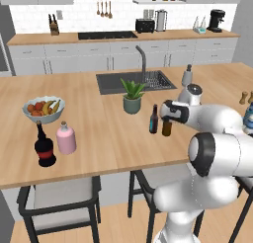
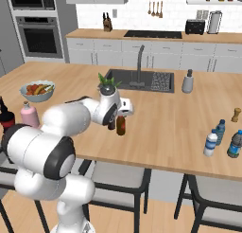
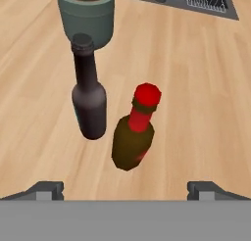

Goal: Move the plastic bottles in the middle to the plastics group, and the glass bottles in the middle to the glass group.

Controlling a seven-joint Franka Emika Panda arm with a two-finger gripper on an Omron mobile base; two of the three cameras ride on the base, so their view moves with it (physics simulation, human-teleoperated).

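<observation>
wooden island counter (image 1: 99,138): amber red-capped glass bottle (image 3: 133,135) and dark slim glass bottle (image 3: 88,107) remain mid-counter, unsorted; gripper (image 3: 125,188) fingers apart above them.

We see amber-brown red-capped bottle (image 3: 133,137) upright on wooden island counter (image 1: 99,138), dark slim bottle (image 3: 89,104) just left, grey-green potted plant (image 3: 86,14) behind.

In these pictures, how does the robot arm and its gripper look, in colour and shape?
The arm is made of glossy white, rounded, bulbous segments, with dark grey to black rings at the joints. No cables or markings are visible. In the hand view, the gripper shows two small dark grey fingertips with blocky, angular shapes.
</observation>
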